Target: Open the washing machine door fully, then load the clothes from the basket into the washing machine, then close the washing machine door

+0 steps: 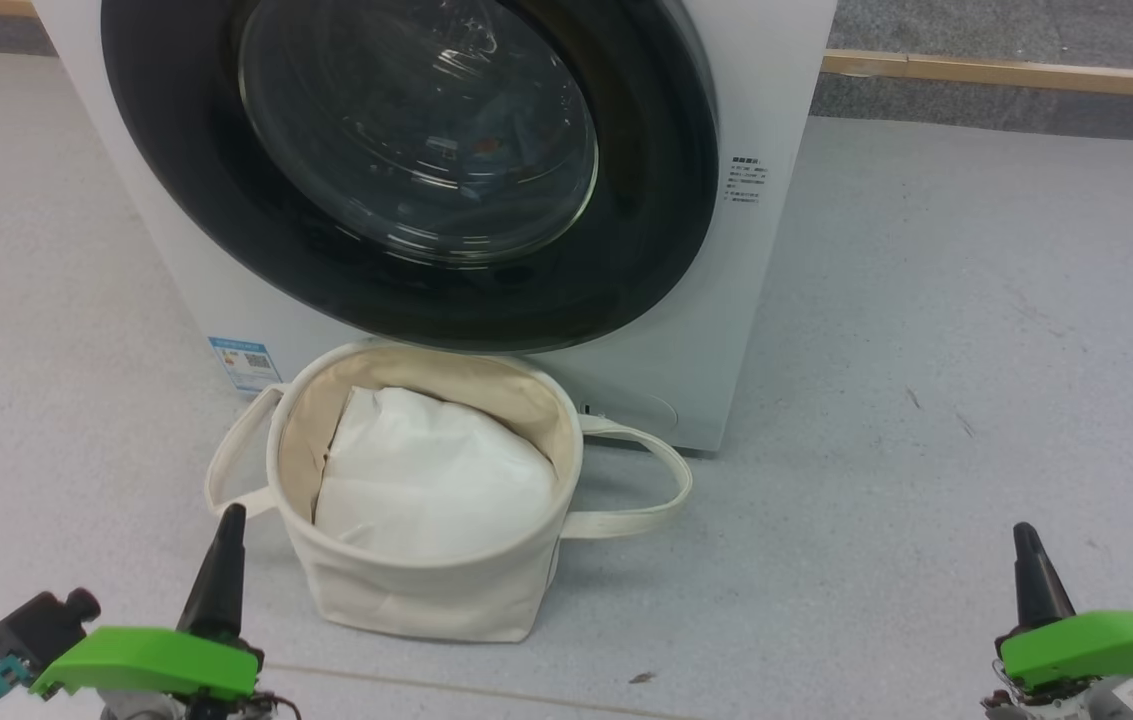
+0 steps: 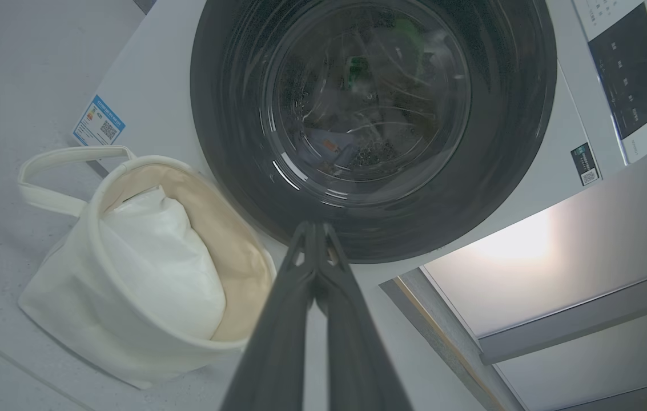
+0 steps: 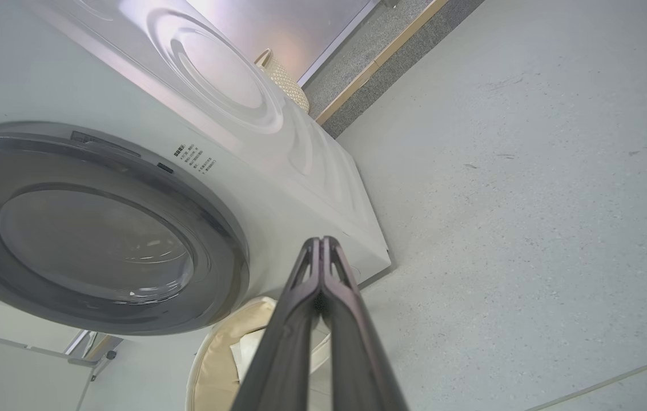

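Black-rimmed washing machine door (image 1: 406, 130) sits closed, top cut off, insides too murky to read, basket (image 1: 426, 600) right in front with a white bundle (image 1: 426, 480), left gripper (image 1: 231, 517) and right gripper (image 1: 1024, 537) pinched shut, empty.

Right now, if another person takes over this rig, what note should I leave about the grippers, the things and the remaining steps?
Left gripper: shut, empty, low beside the basket.
Right gripper: shut, empty, apart from everything.
Washing machine door: closed on the washing machine.
Basket: in front of the machine, holding a white bundle.
Clothes: a bluish patch with orange behind the glass seems to be them.
Done, apparently: loading and closing.
Left: probably nothing; check that the door is latched.
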Controlling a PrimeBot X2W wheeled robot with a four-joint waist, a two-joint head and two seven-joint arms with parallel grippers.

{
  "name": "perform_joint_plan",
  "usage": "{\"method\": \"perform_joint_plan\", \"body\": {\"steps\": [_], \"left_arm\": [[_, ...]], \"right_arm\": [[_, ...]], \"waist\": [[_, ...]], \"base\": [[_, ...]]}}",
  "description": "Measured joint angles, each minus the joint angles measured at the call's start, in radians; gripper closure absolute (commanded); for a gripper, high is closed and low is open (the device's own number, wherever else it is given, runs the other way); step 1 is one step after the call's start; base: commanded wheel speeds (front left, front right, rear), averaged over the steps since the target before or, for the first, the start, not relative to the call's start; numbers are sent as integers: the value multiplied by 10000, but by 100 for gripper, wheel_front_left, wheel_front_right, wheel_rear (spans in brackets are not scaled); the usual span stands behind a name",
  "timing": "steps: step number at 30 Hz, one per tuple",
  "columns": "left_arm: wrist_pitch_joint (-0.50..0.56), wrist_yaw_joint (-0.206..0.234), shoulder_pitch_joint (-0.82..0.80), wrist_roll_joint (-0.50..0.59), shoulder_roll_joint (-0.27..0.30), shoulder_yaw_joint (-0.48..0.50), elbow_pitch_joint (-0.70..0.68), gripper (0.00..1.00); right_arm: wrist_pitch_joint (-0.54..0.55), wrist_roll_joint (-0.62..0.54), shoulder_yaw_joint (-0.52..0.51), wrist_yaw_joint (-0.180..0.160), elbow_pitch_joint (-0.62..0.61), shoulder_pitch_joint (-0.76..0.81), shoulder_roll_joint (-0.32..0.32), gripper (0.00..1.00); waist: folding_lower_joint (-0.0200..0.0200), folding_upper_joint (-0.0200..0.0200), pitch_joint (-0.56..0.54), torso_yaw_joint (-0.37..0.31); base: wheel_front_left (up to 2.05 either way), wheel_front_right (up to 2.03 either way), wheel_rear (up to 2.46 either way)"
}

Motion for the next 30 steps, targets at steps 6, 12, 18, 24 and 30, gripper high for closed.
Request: {"method": "perform_joint_plan", "body": {"steps": [6,12,18,24,30], "left_arm": [[176,0,87,-474,-157,113,-151,100],[337,0,200,-855,-234,299,-182,100],[443,0,201,-1313,-330,360,-301,100],[635,0,219,-1789,-487,566,-430,100],[817,0,259,-2249,-575,660,-520,100]], "right_arm": [[173,548,-77,0,-12,-5,109,100],[286,1016,-205,0,-40,-16,140,100],[479,1578,-282,0,-54,-49,203,100],[686,2140,-364,0,-63,-65,343,100],[815,2698,-468,0,-111,-120,435,100]], "waist": [[0,0,6,-74],[0,0,11,-135],[0,0,18,-209],[0,0,25,-283],[0,0,32,-356]], "base": [[0,0,0],[0,0,0],[0,0,0],[0,0,0],[0,0,0]]}}
